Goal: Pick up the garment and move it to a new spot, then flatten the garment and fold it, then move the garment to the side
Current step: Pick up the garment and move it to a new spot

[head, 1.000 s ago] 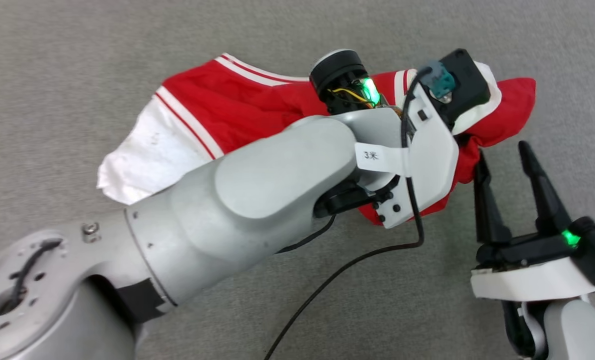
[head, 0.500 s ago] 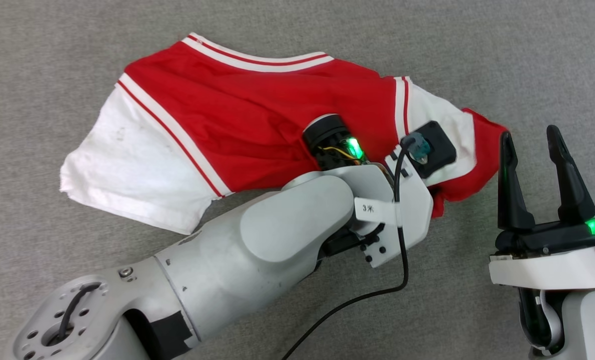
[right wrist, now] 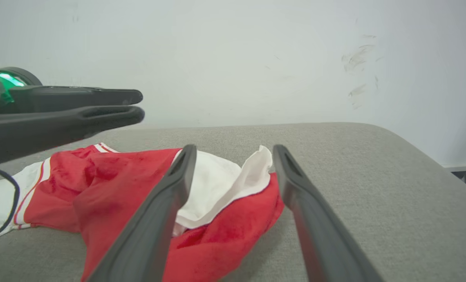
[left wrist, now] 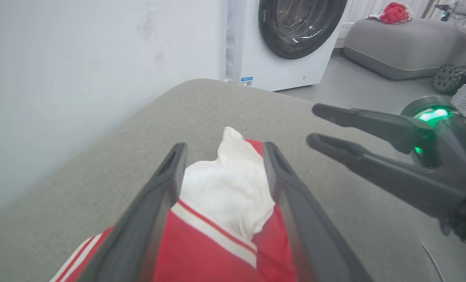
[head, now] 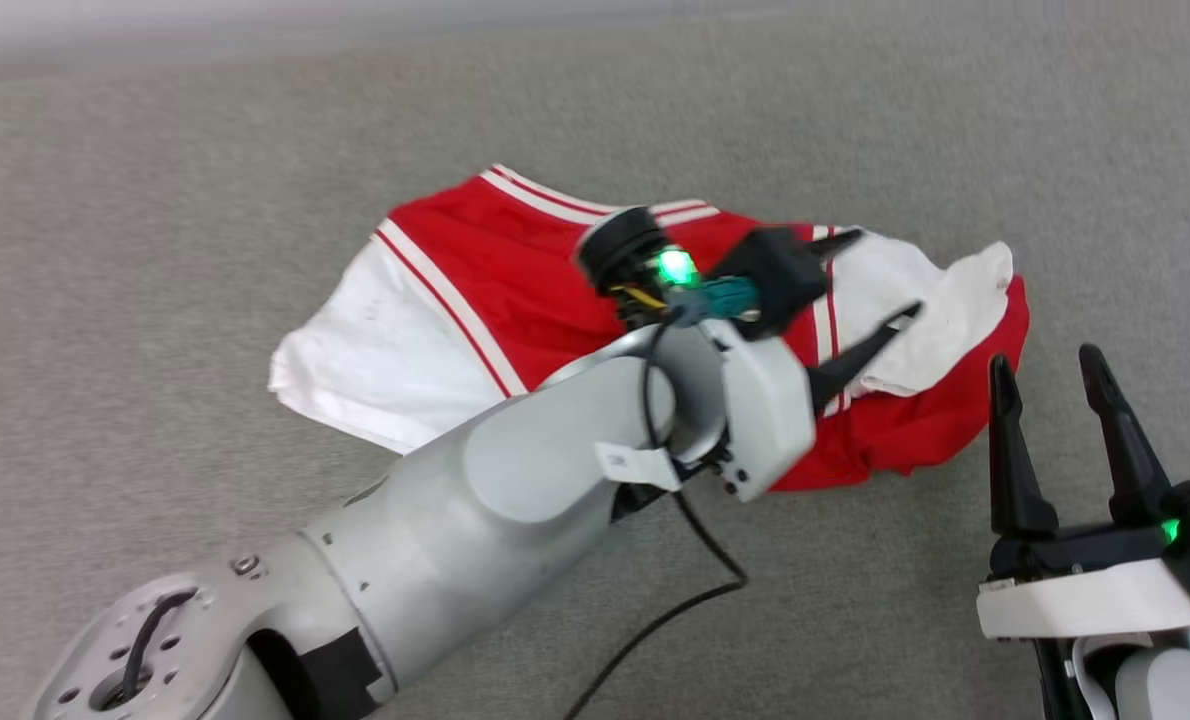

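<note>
From the head view, one garment lies crumpled mid-frame on a grey cushion, its middle hidden by the left arm. The left gripper is spread over it, and the right gripper at lower right is spread and empty. In the left wrist view, two fingers straddle one white sleeve. In the right wrist view, the garment sits lower left, cut off by the frame edge.

My left arm is a bulky silver-grey shell with small screws, a white tag and a trailing black cable. The left end effector and right end effector have long dark tapered fingers and green lights.
</note>
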### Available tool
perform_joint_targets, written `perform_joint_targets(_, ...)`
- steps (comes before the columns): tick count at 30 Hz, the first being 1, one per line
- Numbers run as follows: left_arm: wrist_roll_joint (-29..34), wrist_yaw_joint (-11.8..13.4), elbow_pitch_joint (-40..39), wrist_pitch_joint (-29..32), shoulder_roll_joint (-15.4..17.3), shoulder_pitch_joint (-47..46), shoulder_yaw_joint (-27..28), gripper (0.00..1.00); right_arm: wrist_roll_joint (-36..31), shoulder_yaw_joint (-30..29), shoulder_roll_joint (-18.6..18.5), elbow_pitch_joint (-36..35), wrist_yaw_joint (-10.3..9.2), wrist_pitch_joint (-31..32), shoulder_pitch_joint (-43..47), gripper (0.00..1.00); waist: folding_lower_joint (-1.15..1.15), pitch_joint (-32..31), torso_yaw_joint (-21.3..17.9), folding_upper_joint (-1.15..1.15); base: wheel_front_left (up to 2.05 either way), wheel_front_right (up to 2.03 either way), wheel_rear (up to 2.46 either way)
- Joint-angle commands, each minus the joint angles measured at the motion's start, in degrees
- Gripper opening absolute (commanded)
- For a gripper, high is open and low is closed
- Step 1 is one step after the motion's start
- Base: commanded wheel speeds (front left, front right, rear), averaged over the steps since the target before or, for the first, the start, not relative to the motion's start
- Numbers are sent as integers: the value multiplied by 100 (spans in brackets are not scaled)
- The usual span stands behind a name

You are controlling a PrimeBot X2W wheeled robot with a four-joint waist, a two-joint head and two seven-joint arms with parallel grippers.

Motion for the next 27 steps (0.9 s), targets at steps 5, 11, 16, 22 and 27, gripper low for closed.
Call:
perform_joint_targets(5,144,446,121,-397,270,465,359,100,-115,-87,9,43,-4,-8,321,100,0,-646,442,0,0,0,0)
perform_joint_targets(11,590,1147,-467,-441,757,1181,1252,100,-154,-135,9,55,-4,-8,559,100,0,-967,678,0,0,0,0)
perform_joint_targets(16,1163,1687,-1173,-437,1183,2143,2300,100,-180,-96,10,67,-4,-8,674,100,0,-1173,819,0,0,0,0)
perform_joint_targets(22,1729,2077,-1812,-438,1423,3408,3470,100,-193,-99,10,97,-4,-8,812,100,0,-1417,953,0,0,0,0)
perform_joint_targets(27,2049,2196,-2144,-438,1386,4377,4283,100,-201,-132,9,144,-4,-8,943,100,0,-1596,1037,0,0,0,0)
